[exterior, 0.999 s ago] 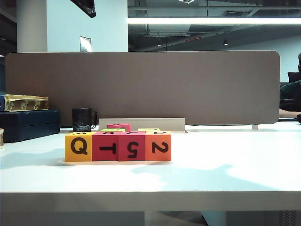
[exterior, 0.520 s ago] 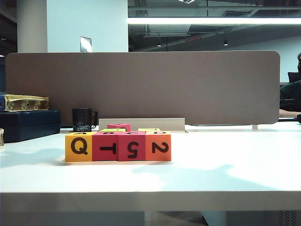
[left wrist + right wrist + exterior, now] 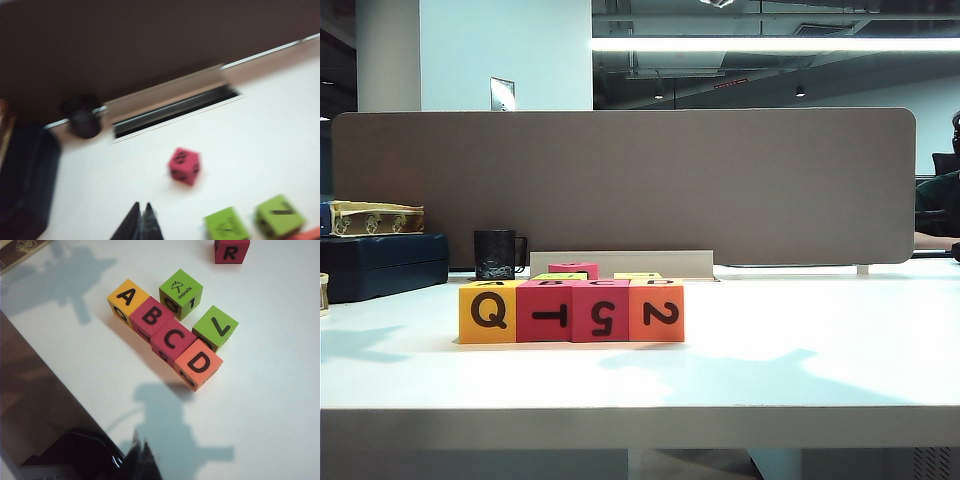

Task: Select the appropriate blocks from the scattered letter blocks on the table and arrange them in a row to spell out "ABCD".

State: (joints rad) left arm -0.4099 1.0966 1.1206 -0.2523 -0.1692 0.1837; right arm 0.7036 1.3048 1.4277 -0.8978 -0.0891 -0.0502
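Note:
Four blocks stand touching in a row on the white table: yellow-orange, magenta, magenta, salmon-orange. Their fronts read Q, T, 5, 2. In the right wrist view their tops read A, B, C, D. My right gripper is shut and empty, hanging well short of the row near the table's edge. My left gripper is shut and empty above bare table, apart from the loose magenta cube. Neither gripper shows in the exterior view.
Two lime-green cubes sit right behind the row, and a magenta R cube lies farther back. A black mug, a dark box and a brown partition line the table's far side.
The dark arm part at the top left of the exterior view has left the frame, and its shadow on the table's left side has shrunk. The blocks have not moved.

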